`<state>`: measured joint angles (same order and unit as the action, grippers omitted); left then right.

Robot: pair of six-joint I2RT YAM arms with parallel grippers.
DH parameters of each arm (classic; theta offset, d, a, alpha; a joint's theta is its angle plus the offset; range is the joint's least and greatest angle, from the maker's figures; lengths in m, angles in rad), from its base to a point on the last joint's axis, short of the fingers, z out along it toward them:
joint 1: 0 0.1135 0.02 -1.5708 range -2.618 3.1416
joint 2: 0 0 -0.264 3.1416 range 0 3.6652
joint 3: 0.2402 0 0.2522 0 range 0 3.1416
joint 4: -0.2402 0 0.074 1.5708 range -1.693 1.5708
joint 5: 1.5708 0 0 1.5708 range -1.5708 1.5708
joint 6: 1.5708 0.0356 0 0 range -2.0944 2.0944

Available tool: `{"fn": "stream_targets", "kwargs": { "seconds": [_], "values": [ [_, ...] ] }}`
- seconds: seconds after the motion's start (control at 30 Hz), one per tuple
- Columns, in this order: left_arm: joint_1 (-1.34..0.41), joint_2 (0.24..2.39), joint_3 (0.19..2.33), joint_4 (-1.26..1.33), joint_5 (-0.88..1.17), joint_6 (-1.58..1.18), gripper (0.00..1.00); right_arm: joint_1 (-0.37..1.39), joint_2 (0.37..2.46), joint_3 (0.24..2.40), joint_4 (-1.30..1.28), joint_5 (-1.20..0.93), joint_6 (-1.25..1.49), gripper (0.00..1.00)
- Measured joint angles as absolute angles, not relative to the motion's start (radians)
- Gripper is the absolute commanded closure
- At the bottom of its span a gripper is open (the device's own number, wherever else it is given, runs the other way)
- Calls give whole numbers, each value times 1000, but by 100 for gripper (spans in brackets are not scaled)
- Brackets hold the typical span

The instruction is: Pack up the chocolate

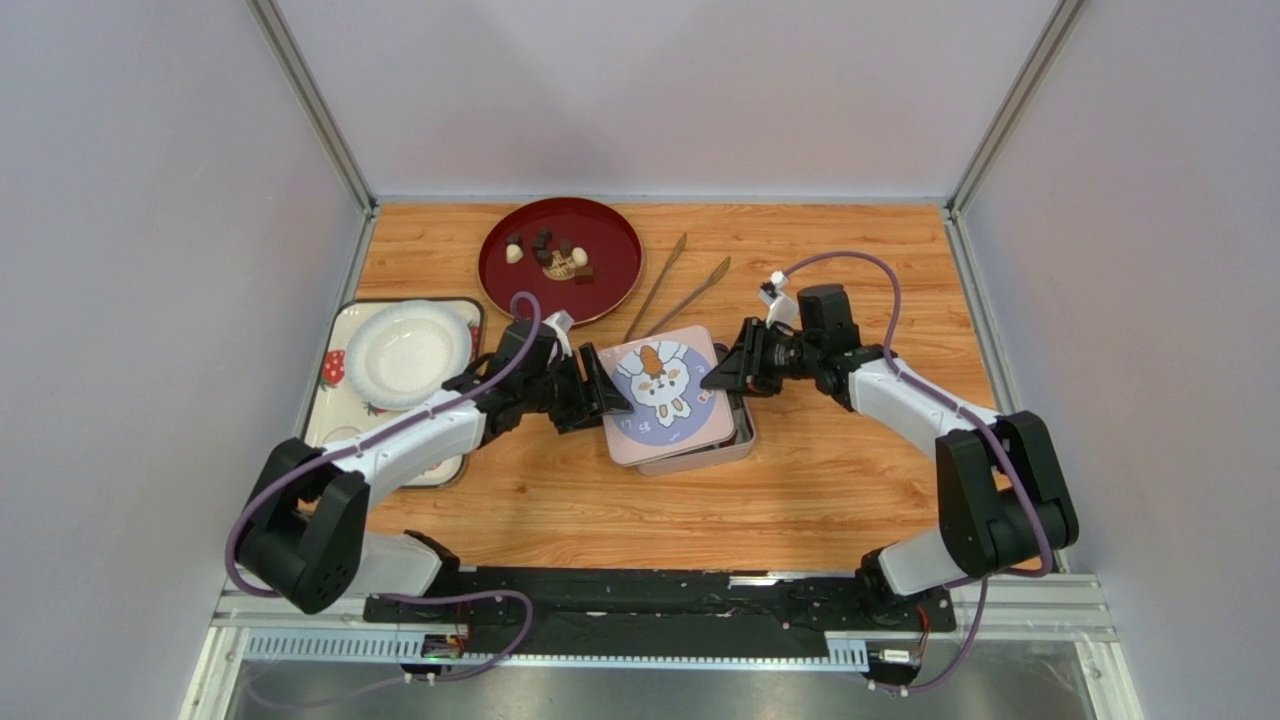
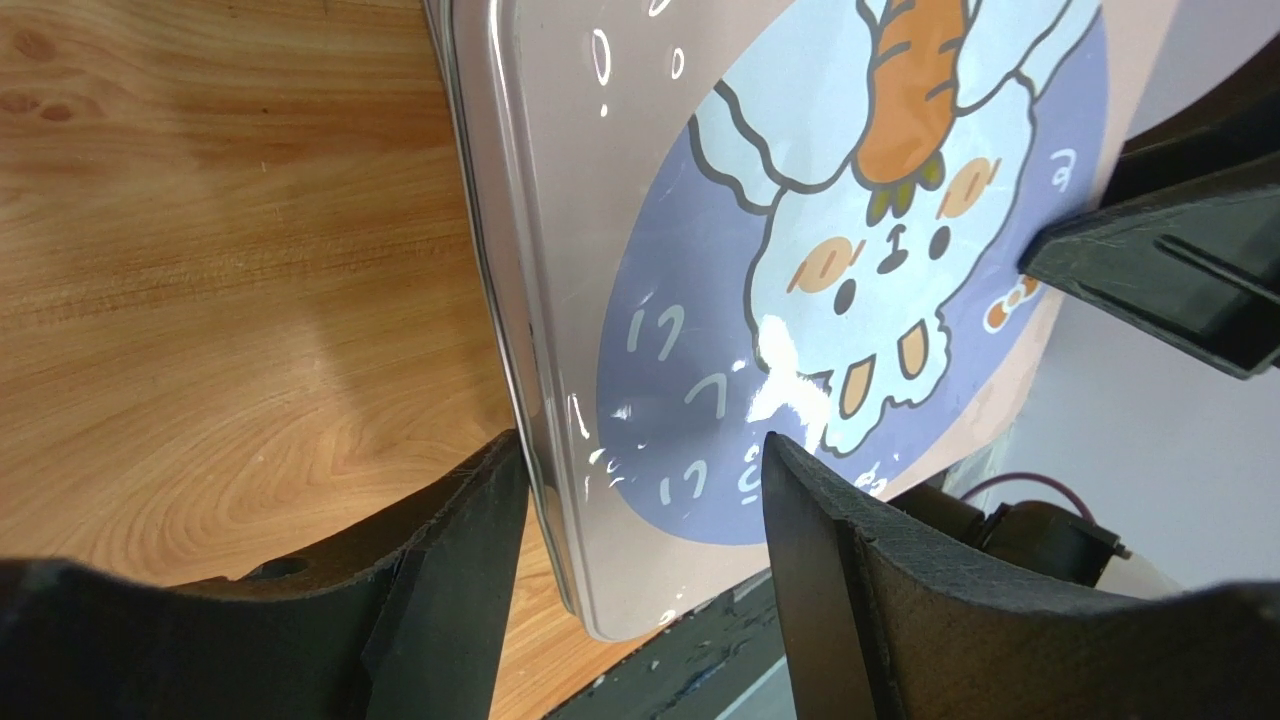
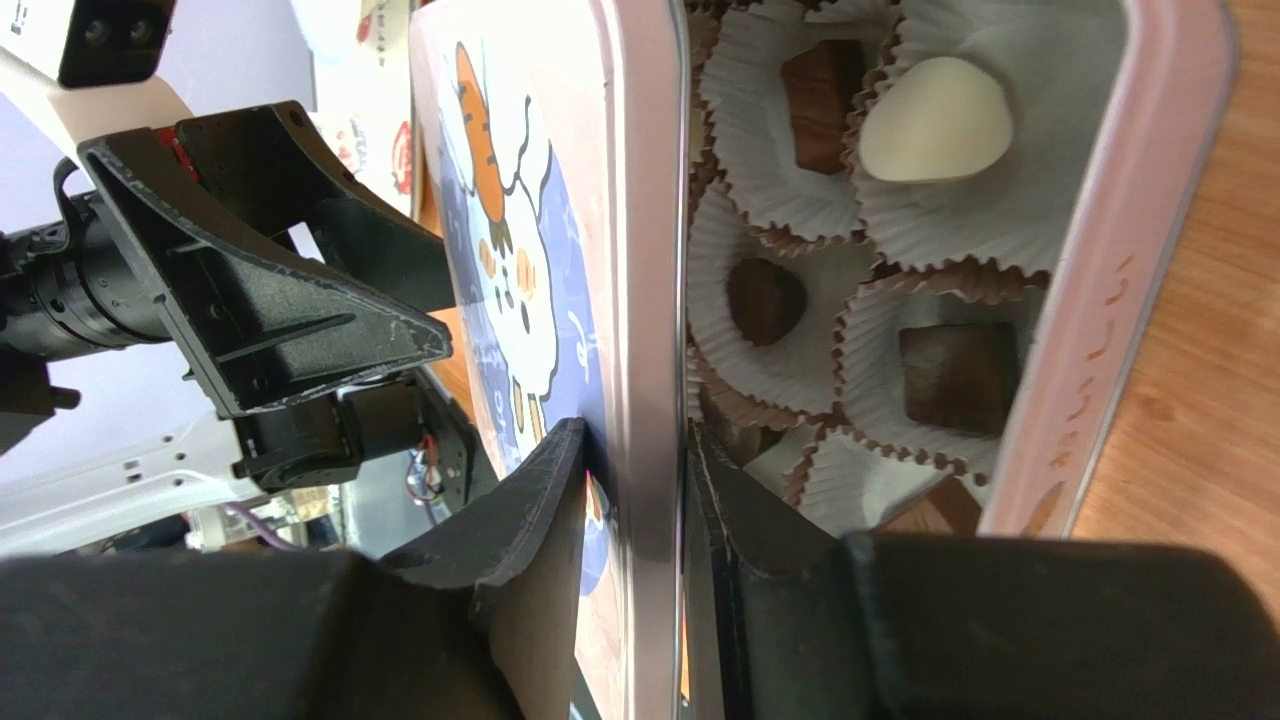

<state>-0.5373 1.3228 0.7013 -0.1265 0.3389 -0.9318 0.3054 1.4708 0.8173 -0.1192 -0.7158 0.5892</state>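
Note:
The tin lid (image 1: 661, 387), printed with a rabbit and carrot, is held tilted over the pink tin base (image 1: 727, 444). My right gripper (image 1: 727, 374) is shut on the lid's right edge (image 3: 643, 225); its fingers (image 3: 559, 465) pinch the rim. My left gripper (image 1: 603, 387) is open, its jaws straddling the lid's left edge (image 2: 601, 495) without touching it. Inside the base (image 3: 1120, 270), chocolates sit in white paper cups: dark pieces (image 3: 959, 375), a heart-shaped one (image 3: 766, 297) and a cream-white one (image 3: 935, 120). More chocolate pieces (image 1: 553, 258) lie on the red plate (image 1: 601, 240).
Wooden tongs (image 1: 672, 285) lie behind the tin, right of the red plate. A white plate (image 1: 406, 348) sits on a patterned tray (image 1: 334, 368) at the left. Grey walls enclose the wooden table (image 1: 842, 480).

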Motion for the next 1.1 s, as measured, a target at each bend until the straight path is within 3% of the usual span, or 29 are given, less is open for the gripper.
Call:
{"fn": "stream_targets", "kwargs": {
  "seconds": [0.87, 1.1],
  "values": [
    [-596, 1478, 813, -120, 427, -934, 33, 295, 1485, 892, -267, -567, 465, 78],
    [-602, 1395, 804, -164, 322, -933, 29, 295, 1474, 892, -273, -541, 463, 76]
  ]
}}
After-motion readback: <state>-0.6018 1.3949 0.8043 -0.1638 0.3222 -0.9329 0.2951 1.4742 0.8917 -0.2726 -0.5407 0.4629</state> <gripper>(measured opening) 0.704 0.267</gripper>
